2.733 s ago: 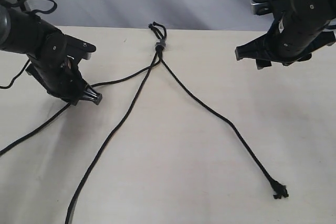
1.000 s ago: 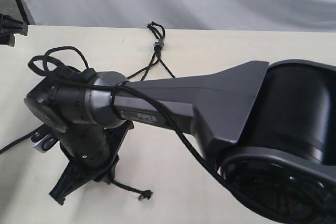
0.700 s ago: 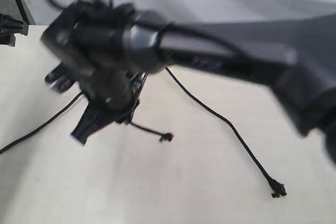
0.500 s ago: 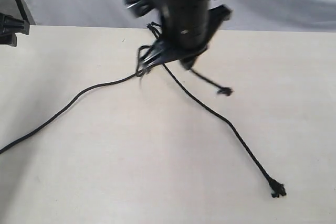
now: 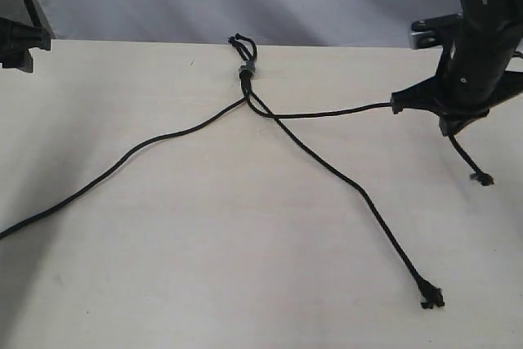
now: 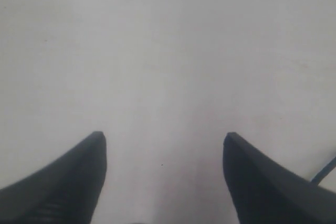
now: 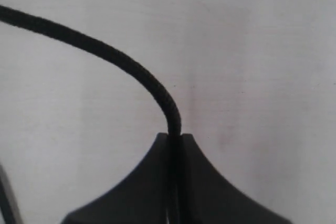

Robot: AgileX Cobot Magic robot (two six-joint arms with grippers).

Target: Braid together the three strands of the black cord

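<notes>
Find the black cord [image 5: 247,71] spread on the pale table [image 5: 245,267], with its grey-banded knot [image 5: 248,65] near the far edge, at centre. Trace the three strands [image 5: 265,114] fanning out from there:
- the left strand [image 5: 147,143], curving away past the left border;
- the middle strand [image 5: 359,192], lying diagonally to a frayed tip [image 5: 432,297] at the near right;
- the right strand [image 5: 327,114], crossing the middle one just below the knot and running level to the right gripper [image 5: 395,105], with a loose tail [image 5: 464,155] hanging beyond it.

Refer to the right wrist view for the grip itself: right gripper [image 7: 175,139] pinched fully together on the right strand [image 7: 131,72], no gap visible. Confirm this from the exterior view.

Refer to the left wrist view for the left gripper [image 6: 164,137]: fingers [image 6: 73,182] spread wide, holding nothing, over bare table [image 6: 163,51]. Expect only a dark arm part [image 5: 18,42] at the far-left border of the exterior view.
</notes>
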